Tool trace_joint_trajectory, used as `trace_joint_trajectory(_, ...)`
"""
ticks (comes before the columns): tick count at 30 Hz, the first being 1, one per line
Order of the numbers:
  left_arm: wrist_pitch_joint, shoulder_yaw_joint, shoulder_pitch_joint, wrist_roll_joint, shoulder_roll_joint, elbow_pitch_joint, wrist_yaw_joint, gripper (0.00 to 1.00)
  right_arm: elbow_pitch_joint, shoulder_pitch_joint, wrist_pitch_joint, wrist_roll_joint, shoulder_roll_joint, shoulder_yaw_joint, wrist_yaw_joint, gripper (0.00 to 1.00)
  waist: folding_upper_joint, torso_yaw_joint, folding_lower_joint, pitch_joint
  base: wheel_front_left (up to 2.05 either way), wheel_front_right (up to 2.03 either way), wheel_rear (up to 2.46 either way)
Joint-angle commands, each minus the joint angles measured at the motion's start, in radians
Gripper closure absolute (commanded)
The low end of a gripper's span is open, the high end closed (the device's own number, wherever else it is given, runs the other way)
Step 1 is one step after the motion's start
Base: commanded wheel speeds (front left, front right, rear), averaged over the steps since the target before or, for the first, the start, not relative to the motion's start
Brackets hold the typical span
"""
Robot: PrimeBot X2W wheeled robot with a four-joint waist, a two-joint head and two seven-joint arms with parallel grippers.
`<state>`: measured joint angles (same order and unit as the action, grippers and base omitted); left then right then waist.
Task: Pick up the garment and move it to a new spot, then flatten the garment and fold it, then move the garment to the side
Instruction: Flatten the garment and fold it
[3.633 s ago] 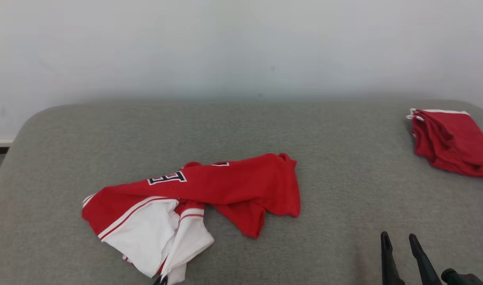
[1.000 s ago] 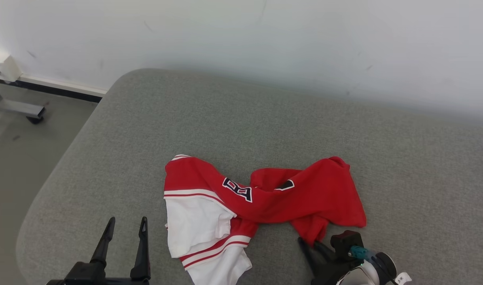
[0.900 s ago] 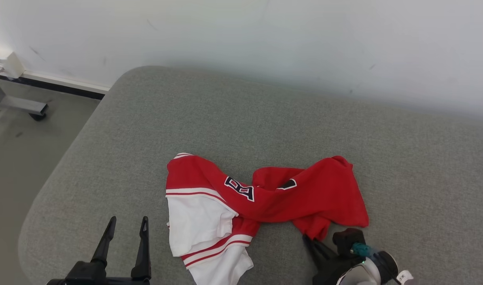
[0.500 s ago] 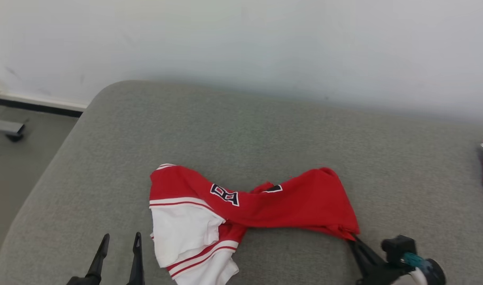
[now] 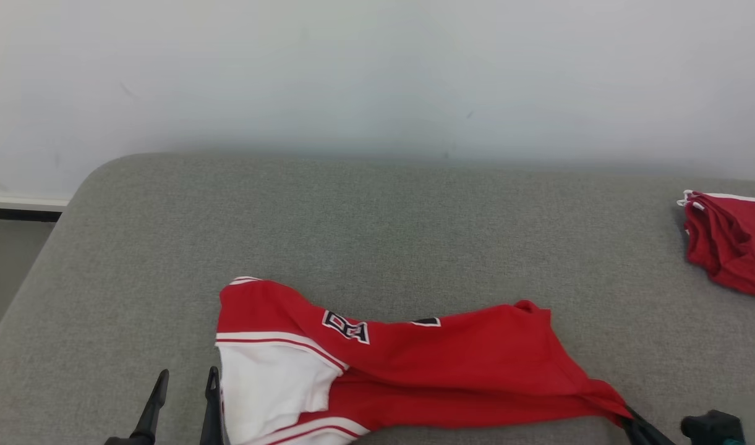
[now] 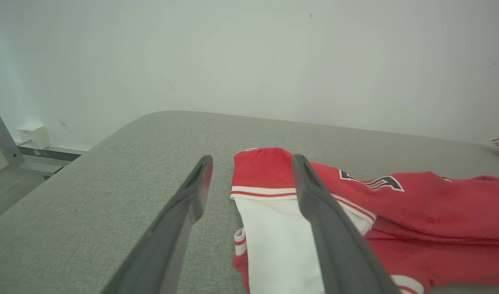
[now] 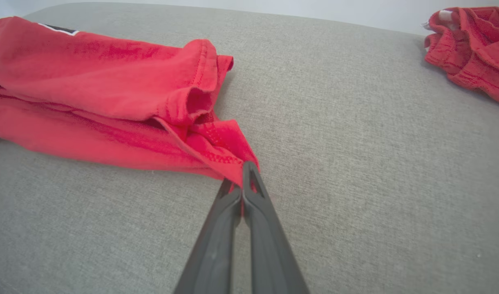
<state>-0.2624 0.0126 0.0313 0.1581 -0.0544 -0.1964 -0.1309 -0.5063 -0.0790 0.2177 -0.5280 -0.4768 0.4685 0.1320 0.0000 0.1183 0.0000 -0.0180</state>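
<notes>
- A grey padded surface (image 5: 377,216) stretches back to a pale wall
- Lower right: the right gripper (image 7: 240,179) has clamped on the garment's (image 5: 451,371) red hem and dragged it rightward, so the crumpled jersey now lies stretched along the bottom centre; the move looks under way
- Lower left: the left gripper (image 5: 187,372), fingers spread and empty, hovers beside the white panel
- Upper right: a red folded pile (image 5: 729,247) sits well apart

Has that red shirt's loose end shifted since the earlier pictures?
Yes. The right pincer has dragged one end of the garment rightward, toward the folded red pile.
</notes>
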Motion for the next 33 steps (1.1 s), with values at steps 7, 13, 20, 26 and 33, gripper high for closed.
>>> trace_joint_trajectory(7, -0.003, 0.009, 0.013, -0.004, 0.004, 0.003, 0.001, 0.00, 0.083, 0.083, -0.070, -0.062, -0.043, -0.071, -0.003, 0.35, 0.0000, -0.021, 0.0000, 0.005, 0.00, 0.00, 0.00)
trace_joint_trajectory(13, -0.003, 0.015, 0.017, -0.003, 0.004, 0.002, 0.001, 0.00, 0.159, 0.127, -0.038, -0.047, -0.035, -0.106, -0.003, 0.00, 0.0000, -0.027, 0.0000, -0.008, 0.00, 0.00, 0.00)
trace_joint_trajectory(20, -0.003, 0.042, 0.038, -0.019, 0.004, 0.025, 0.001, 0.00, 0.248, 0.173, 0.024, 0.045, 0.030, -0.227, -0.003, 0.00, 0.0000, -0.043, 0.0000, -0.031, 0.00, 0.00, 0.00)
trace_joint_trajectory(26, -0.003, 0.066, 0.052, -0.021, 0.001, 0.036, 0.001, 0.00, 0.338, 0.226, 0.045, 0.144, 0.135, -0.335, -0.003, 0.00, 0.0000, -0.051, 0.0000, -0.042, 0.00, 0.00, 0.00)
trace_joint_trajectory(33, -0.003, 0.087, 0.069, -0.028, 0.001, 0.051, 0.001, 0.00, 0.425, 0.268, 0.047, 0.217, 0.228, -0.410, -0.003, 0.00, 0.0000, -0.059, 0.0000, -0.047, 0.00, 0.00, 0.00)
